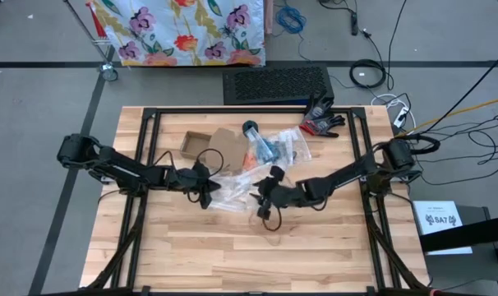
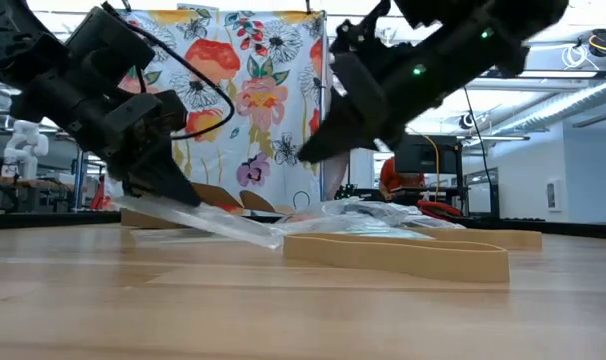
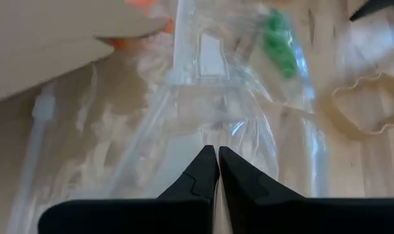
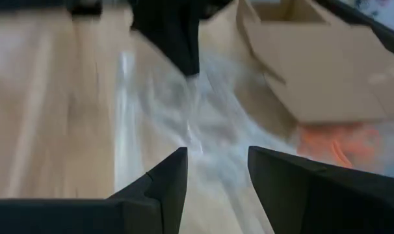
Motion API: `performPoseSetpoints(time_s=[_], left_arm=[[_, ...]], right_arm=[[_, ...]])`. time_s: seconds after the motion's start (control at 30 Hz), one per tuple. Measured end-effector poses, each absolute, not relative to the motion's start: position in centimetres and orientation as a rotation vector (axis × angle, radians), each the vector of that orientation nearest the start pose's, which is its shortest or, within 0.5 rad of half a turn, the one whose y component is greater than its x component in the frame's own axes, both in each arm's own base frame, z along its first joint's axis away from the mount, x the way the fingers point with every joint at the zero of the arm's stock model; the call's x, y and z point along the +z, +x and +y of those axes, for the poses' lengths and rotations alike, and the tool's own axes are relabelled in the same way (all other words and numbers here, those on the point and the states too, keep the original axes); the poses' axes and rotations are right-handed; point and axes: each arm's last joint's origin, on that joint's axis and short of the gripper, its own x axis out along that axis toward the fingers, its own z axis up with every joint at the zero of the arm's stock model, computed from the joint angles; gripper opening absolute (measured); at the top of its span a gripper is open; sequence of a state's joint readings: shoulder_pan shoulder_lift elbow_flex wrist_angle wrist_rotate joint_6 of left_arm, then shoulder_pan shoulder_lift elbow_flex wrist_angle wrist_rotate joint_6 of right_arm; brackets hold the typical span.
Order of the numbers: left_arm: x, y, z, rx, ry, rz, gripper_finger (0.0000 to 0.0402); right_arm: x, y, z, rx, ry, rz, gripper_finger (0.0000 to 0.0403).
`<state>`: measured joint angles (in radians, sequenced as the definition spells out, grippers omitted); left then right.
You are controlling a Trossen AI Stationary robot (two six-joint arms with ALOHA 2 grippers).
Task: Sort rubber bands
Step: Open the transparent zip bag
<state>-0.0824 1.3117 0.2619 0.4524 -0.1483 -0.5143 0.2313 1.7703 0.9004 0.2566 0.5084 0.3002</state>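
The left gripper [image 1: 206,191] is pinching the edge of a clear plastic bag [image 3: 216,104] near the middle of the table [image 1: 315,255], its fingers [image 3: 203,175] closed on the film. In the low view the bag [image 2: 213,222] is slanting down from that grip to the wood. The right gripper [image 1: 265,197] is hovering just to the right, fingers [image 4: 164,182] spread and holding nothing, pointing across the bag toward the left arm.

The rubber bands are lying scattered: a large tan band [image 2: 403,255] is resting loose on the wood just right of the bag, green bands [image 3: 278,42] are showing through plastic farther off, and orange ones [image 4: 333,143] are sitting beside the cardboard box [image 1: 224,146] on the far side.

Likely risks, as judged from here:
- The film is slippery and thin, so the pinch may be losing hold if the bag is pulled.
- Lifting the bag by one edge may be tipping bands out, mixing colours.
- The two grippers are standing close together; a reach by the right one may be striking the left fingers.
- The open fingers may be catching film instead of a band, since each band is thin and floppy.
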Motion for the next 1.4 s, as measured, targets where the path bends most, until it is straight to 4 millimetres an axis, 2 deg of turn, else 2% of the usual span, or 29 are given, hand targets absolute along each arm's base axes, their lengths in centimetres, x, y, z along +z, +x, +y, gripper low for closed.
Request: performPoseSetpoints(time_s=[0.1, 0.3, 0.43, 0.57, 0.7, 0.87, 1.03, 1.23, 1.4], left_arm=[[12.6, 20.8, -2.1, 0.166, -0.400, 0.524, 0.0015], [13.6, 21.1, -5.0, 0.113, -0.269, 0.497, 0.0004], [14.0, 21.1, -6.5, 0.100, -0.121, 0.536, 0.0003], [14.2, 21.0, -7.5, 0.051, 0.072, 0.629, 0.0002], [15.4, 21.5, -8.1, 0.076, 0.224, 0.633, 0.0001], [17.7, 22.6, -8.5, 0.095, 0.364, 0.598, 0.0001], [19.7, 22.5, -8.4, 0.164, 0.440, 0.646, 0.0001], [22.0, 22.2, -8.4, 0.172, 0.496, 0.618, 0.0000], [22.3, 22.0, -8.2, 0.192, 0.502, 0.606, 0.0000]], right_arm=[[16.0, 35.5, 5.7, -0.293, 0.136, 0.444, 0.0153], [15.0, 37.6, 3.4, -0.176, 0.174, 0.470, 0.0153], [14.5, 38.8, 2.0, -0.100, 0.159, 0.492, 0.0153], [14.7, 39.5, 0.7, -0.048, 0.140, 0.491, 0.0153], [15.6, 40.1, -0.6, -0.006, 0.158, 0.458, 0.0153], [15.3, 39.9, -2.0, -0.008, 0.178, 0.495, 0.0153], [14.8, 39.5, -3.5, -0.029, 0.208, 0.559, 0.0153], [15.0, 39.3, -4.5, 0.149, 0.303, 0.553, 0.0153], [15.0, 39.1, -5.3, 0.209, 0.356, 0.554, 0.0153]])
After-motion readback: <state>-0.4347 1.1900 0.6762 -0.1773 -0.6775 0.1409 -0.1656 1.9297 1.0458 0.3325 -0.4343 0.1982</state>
